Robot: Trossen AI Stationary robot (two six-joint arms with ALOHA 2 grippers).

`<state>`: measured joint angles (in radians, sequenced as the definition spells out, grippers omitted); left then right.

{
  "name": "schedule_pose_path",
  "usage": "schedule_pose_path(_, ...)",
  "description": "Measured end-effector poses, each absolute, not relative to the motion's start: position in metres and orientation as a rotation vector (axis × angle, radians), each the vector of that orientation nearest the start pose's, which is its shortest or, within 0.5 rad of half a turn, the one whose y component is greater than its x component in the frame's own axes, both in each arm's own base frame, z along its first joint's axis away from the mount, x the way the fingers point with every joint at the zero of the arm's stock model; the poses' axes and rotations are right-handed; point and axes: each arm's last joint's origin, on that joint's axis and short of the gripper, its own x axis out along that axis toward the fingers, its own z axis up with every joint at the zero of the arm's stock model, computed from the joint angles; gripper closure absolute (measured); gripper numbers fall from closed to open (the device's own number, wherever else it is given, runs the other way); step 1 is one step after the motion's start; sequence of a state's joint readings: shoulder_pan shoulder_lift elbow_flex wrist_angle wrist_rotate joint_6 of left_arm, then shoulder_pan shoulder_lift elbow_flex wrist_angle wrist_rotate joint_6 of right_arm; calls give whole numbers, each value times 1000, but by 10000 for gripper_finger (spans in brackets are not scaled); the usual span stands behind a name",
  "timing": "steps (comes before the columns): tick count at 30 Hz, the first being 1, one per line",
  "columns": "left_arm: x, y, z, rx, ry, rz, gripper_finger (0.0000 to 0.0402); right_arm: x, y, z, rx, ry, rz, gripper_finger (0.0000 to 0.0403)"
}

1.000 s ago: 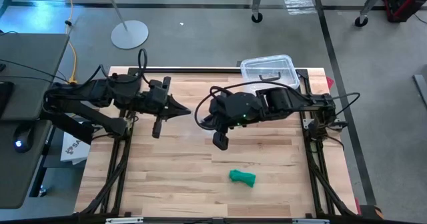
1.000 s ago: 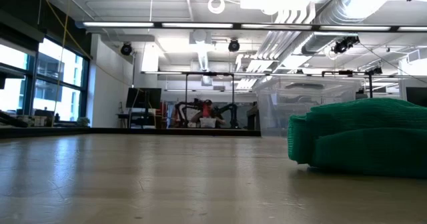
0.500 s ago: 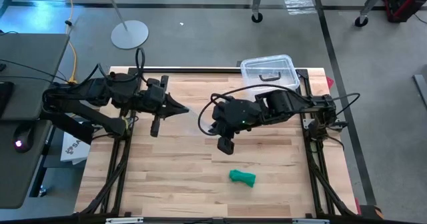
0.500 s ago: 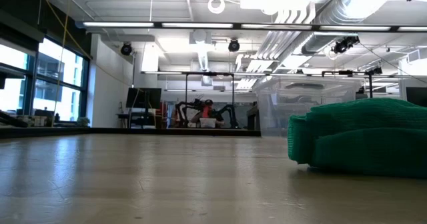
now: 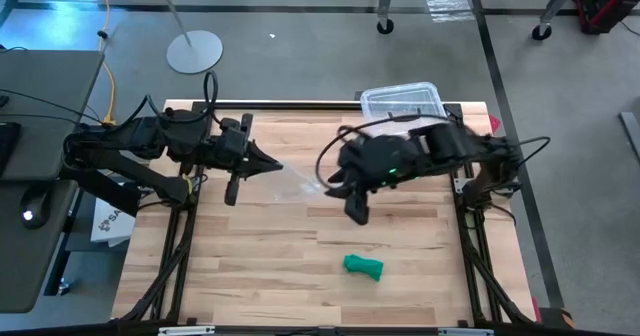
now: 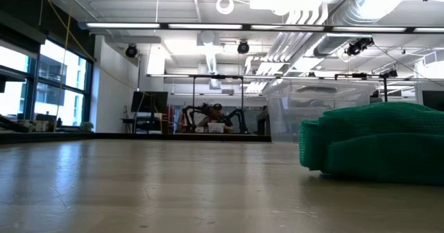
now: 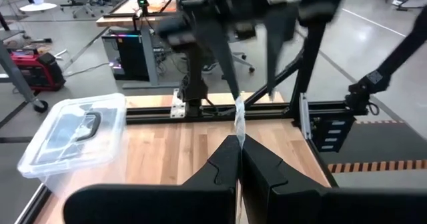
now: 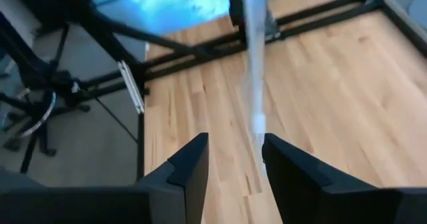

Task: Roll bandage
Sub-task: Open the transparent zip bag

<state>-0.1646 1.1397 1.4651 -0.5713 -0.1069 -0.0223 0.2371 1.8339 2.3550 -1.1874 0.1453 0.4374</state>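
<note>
High view shows the small, soft, light green fabric bandage roll (image 5: 363, 266) near the wooden table's (image 5: 250, 266) front edge, best pinched across its middle; left gripper (image 5: 272, 166) clamps clear plastic film (image 5: 300, 181), right gripper's (image 5: 357, 214) fingers apart.

The table (image 5: 250, 246) was of pale wooden planks with a smooth, faintly shiny finish. The bandage (image 5: 363, 266) at five o'clock was matt green cloth with a ribbed, knitted weave. At one o'clock the storage box (image 5: 400, 103) was clear glossy plastic. Between the two matt black end effectors hung a thin, clear, crinkly plastic bag (image 5: 298, 182). The table's frame (image 7: 220, 109) looked like dark metal.
</note>
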Motion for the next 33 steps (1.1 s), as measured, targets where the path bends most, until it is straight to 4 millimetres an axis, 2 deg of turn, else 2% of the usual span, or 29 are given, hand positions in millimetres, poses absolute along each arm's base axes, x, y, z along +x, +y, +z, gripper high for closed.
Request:
schedule_pose_path(4, 214, -34, 455, 5, 246, -107, 401, 328, 72, 485, 269, 584, -115, 267)
schedule_pose_path(9, 214, -35, 455, 2, 243, -132, 401, 344, 73, 489, 216, 464, -83, 266)
schedule_pose_path(15, 215, -35, 457, 0, 225, -132, 401, 367, 74, 471, 198, 495, -64, 266)
schedule_pose_path(20, 215, -35, 456, -1, 226, -131, 401, 374, 75, 458, 217, 570, -54, 275)
schedule_pose_path(24, 215, -35, 456, -10, 226, -129, 401, 372, 75, 453, 241, 625, -72, 300)
schedule_pose_path(33, 215, -35, 456, -11, 227, -128, 401, 368, 76, 448, 255, 682, -87, 391)
